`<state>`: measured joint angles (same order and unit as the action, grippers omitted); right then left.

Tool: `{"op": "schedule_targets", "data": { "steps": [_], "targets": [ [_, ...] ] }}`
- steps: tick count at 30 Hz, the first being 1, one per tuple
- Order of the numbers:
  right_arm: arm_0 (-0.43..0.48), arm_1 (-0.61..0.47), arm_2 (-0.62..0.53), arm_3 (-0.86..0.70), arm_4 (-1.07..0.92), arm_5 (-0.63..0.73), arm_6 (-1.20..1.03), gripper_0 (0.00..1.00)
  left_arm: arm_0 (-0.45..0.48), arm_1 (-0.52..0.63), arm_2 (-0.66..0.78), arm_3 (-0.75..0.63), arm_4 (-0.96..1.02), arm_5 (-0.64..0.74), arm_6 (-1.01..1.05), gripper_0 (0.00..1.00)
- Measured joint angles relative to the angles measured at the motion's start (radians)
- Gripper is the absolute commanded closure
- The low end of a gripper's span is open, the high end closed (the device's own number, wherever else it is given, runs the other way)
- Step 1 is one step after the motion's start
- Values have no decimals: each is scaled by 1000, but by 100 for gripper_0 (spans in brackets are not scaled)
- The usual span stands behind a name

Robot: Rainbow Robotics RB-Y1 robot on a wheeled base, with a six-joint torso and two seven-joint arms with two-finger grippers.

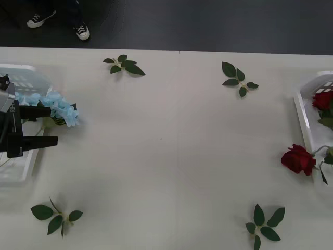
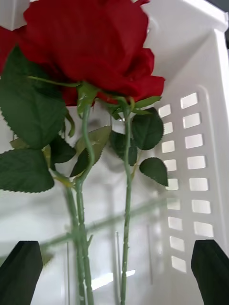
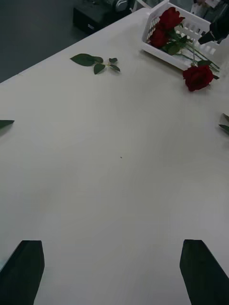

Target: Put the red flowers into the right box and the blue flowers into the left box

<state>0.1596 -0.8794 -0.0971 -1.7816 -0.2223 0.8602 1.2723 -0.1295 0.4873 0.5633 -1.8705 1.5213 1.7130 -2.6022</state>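
Since one red rose (image 1: pixel 298 159) lies just outside the right box (image 1: pixel 302 117), our right gripper (image 2: pixel 114 267), jaws spread, is nearer.

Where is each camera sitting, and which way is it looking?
Front view: above the arms, looking down at the table; the left tool shows, open by the blue flowers.
Right wrist view: on the right wrist, looking down into the right box, close to red flowers; open right tool at the bottom corners.
Left wrist view: on the left wrist, looking across the table; open tool at the bottom corners.
Front and left wrist views share the rose hanging over the box's rim.
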Motion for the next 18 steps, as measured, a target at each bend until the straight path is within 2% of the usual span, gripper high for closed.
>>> {"op": "schedule_targets", "data": {
  "steps": [11, 18],
  "targets": [
    [3, 0, 38, -3, -2, 0, 0, 8, 0, 0, 0, 0, 0, 0, 0, 17],
    [30, -7, 36, -75, -101, 0, 0, 7, 0, 0, 0, 0, 0, 0, 0, 17]
  ]
}}
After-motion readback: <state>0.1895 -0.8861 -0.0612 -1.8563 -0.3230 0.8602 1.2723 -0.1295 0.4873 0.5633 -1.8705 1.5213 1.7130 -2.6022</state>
